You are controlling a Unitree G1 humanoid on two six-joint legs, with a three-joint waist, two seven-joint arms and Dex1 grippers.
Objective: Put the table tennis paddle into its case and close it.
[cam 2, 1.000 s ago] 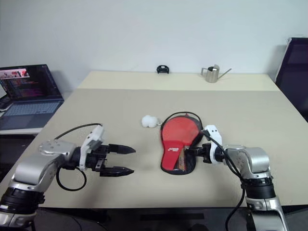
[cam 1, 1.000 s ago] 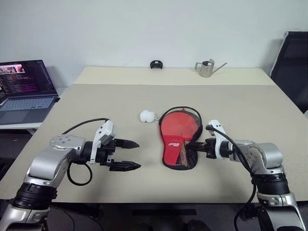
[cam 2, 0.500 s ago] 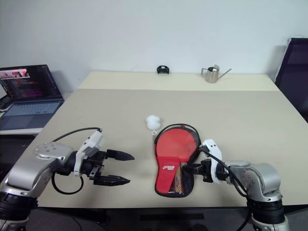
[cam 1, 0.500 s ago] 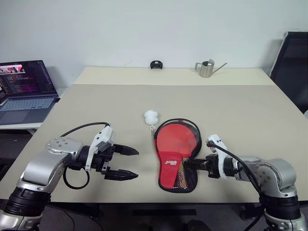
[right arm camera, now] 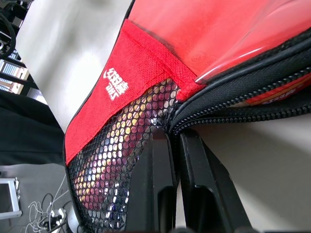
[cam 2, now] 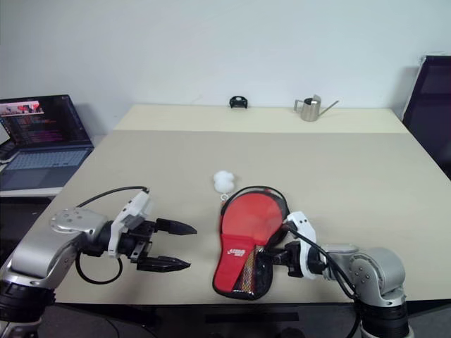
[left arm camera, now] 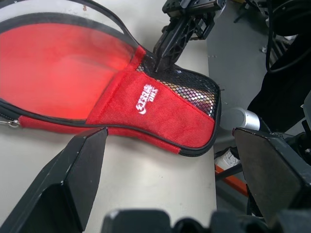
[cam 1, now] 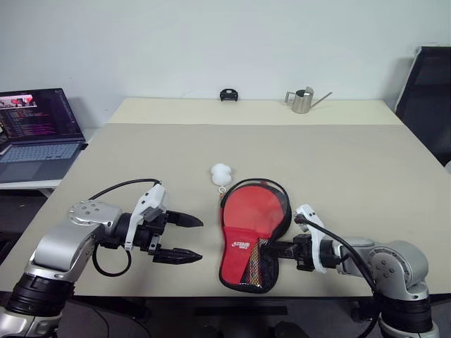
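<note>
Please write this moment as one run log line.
case: on table, unzipped | right tool: shut on case edge | left tool: open, beside case

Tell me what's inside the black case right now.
The case lies unzipped, showing its red outer face and a grey mesh pocket with something striped behind it. The paddle's blade isn't distinguishable; whatever lies under the outer face is covered.

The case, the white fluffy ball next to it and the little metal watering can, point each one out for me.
case [cam 1: 251, 224]: left eye view, on its red outer face.
white fluffy ball [cam 1: 221, 172]: left eye view, on its middle.
metal watering can [cam 1: 303, 101]: left eye view, on its body.
</note>
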